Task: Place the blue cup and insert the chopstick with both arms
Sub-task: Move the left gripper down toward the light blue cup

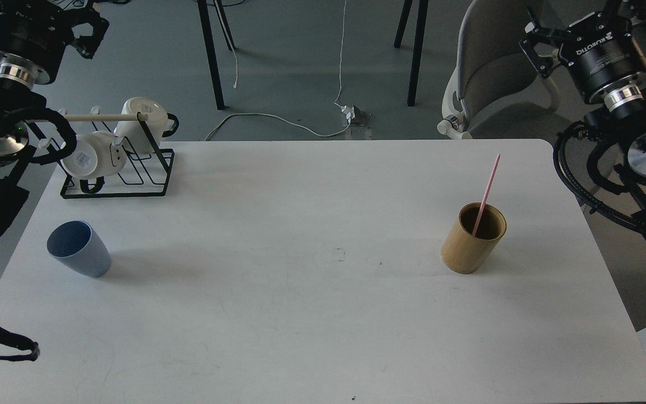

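Note:
The pale blue cup [79, 248] stands upright near the table's left edge, its mouth facing up. At the right, the pink chopstick [487, 193] leans inside a tan bamboo cup [473, 239], its top sticking out well above the rim. My left gripper [90, 19] hangs high at the far left, above the rack and away from the blue cup. It is dark and its fingers cannot be told apart. Off the table's far right corner, my right gripper [570, 17] is raised with its fingers spread and nothing between them.
A black wire rack [118, 185] with two white mugs [86, 159] and a wooden rod stands at the back left of the white table [323, 314]. Behind the table are a grey chair [491, 73], table legs and a cable on the floor.

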### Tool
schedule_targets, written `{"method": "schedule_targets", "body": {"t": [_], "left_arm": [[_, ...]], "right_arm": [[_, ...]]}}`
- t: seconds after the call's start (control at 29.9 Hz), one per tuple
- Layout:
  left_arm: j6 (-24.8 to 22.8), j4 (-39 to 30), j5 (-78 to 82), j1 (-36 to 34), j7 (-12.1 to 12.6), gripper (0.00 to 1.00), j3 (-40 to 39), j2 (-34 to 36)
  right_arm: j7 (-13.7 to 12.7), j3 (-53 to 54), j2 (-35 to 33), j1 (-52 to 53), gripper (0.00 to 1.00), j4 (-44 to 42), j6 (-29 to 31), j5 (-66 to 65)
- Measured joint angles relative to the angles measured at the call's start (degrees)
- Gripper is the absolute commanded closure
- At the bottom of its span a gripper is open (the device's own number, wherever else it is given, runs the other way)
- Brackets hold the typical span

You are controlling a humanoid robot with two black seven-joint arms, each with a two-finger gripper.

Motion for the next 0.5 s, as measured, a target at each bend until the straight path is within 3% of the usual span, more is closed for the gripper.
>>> {"method": "schedule_targets", "body": {"t": [0.33,0.5], "left_arm": [[0.00,-0.89,0.22,0.01,0.15,0.00,1.22,-0.16],[-0.02,-11.74,2.55,0.50,0.02,0.00,10.57,8.53]], "right_arm": [[-0.18,0.23,-0.18,0.48,0.01,0.00,-1.15,0.00],[-0.19,0.01,-0.19,0.49,0.01,0.00,-1.23,0.00]]}}
